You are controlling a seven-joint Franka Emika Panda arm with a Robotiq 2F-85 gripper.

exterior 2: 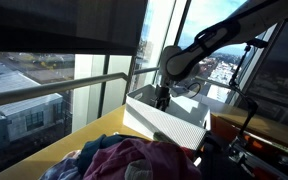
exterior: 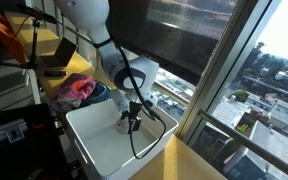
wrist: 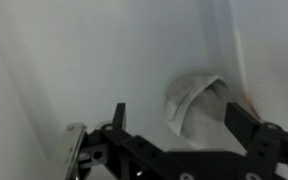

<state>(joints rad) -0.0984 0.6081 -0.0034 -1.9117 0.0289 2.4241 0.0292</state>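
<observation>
Your gripper (wrist: 173,108) hangs low inside a white bin (exterior: 102,152), jaws spread wide and holding nothing. In the wrist view its two dark fingers (wrist: 229,120) rise from the bottom edge, at about 7 and 5 o'clock. A white cloth (wrist: 196,105) lies between and just beyond them, toward 3 o'clock, tucked into the corner where the bin's floor meets its wall.

What could go wrong, as a judgement from this pose:
- The cloth sits hard against the wall, so the finger on that side may strike the wall before the jaws can close around the fabric.
- Cloth and bin are nearly the same white, so its edges are hard to read and you could close on a single loose fold that slips free.
- In an exterior view a dark cable (exterior: 139,140) loops from the wrist down toward the rim at 5 o'clock of the gripper (exterior: 130,122). It could catch on that rim.
- The bin looks light, and a sideways push might slide it.

The cloth is small, crumpled and off-white, with soft rounded folds and a shadowed hollow on its near side. The picture is blurred, so its weave cannot be told.

A pile of clothes (exterior 2: 134,160) in pink, red and blue lies right next to the bin, and bright windows (exterior 2: 104,40) run beside it.
</observation>
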